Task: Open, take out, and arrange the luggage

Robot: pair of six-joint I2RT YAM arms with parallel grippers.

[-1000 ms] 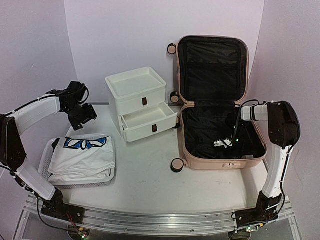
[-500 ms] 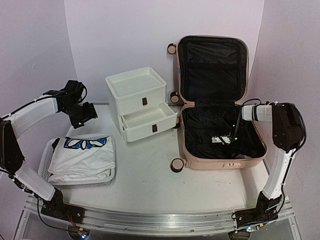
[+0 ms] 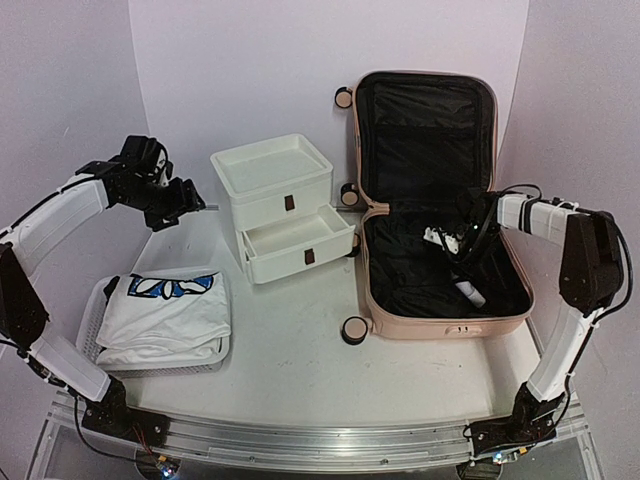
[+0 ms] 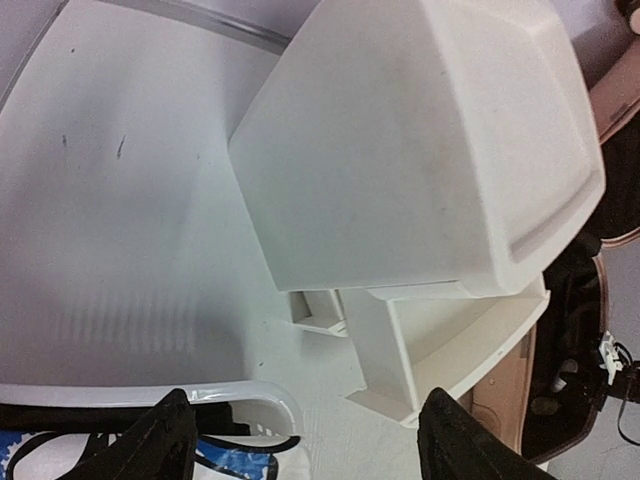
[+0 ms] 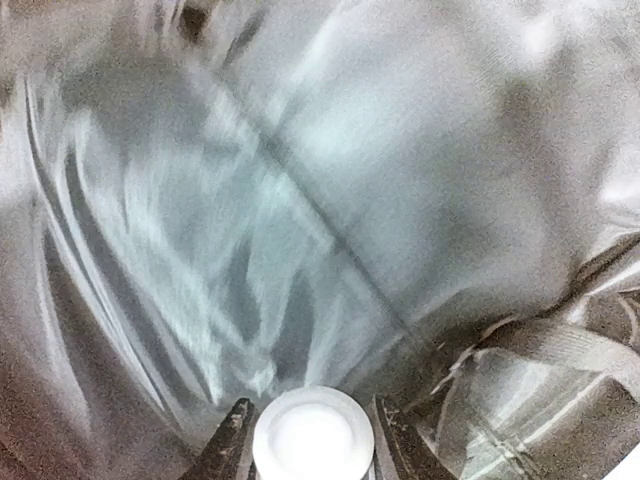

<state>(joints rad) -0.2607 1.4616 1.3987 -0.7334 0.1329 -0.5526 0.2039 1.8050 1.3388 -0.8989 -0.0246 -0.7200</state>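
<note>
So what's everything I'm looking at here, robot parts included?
luggage: one, pale pink, black lining, right side, lying open with lid upright.
drawer unit: one, white, middle, lower drawer pulled out.
mesh basket: one, white, front left.
folded cloth: one, white with blue print, in the mesh basket.
small round-topped item: one, white, between the right gripper's fingers.
table: one, white, under everything.
left gripper: one, black, open and empty, left of the drawer unit.
right gripper: one, black, shut on the small round-topped item, over the luggage's lining.
</note>
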